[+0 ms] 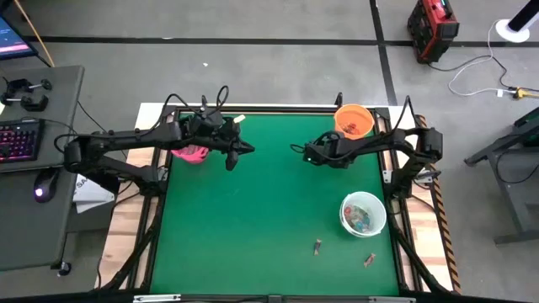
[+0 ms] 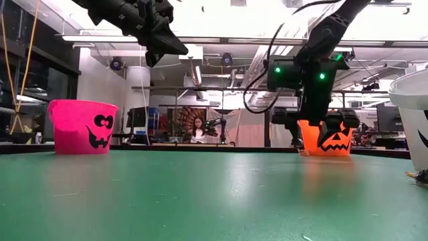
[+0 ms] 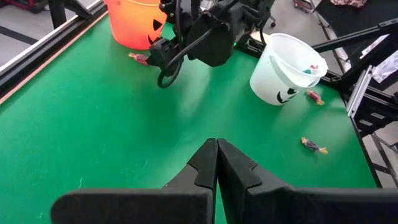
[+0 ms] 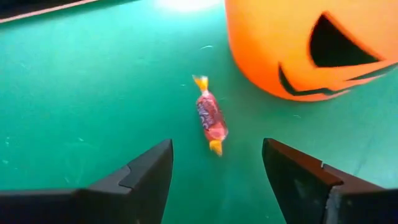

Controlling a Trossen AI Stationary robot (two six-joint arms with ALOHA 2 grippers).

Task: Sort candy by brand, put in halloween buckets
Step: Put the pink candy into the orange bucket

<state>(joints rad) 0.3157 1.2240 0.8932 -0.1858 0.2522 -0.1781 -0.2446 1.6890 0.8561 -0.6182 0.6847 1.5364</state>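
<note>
high view: white bucket (image 1: 364, 214) near the right edge of the green table (image 1: 253, 227) already holds several sweets; orange bucket (image 1: 354, 120) at the far right corner shows some inside too; pink bucket (image 1: 193, 153) sits mostly under the left arm, contents hidden. two loose candies (image 1: 317, 247) lie on the mat toward the near edge, just by the white bucket. right gripper (image 1: 296, 148) reaches in from the orange bucket's side.
low view: pink bucket far left, orange one behind the right arm, white one at the right edge; left gripper (image 2: 175, 44) hangs high above the mat.
left wrist view: left gripper (image 3: 217, 163) has its fingers pressed together, holding nothing; two sweets lie beside the white bucket, one by the orange.
right wrist view: right gripper (image 4: 216, 168) has fingers spread apart, empty, low over a red-wrapped candy (image 4: 210, 117) lying on the mat just beside the orange bucket.
progress: judged well along; at least three sweets left, this red one likely next.
</note>
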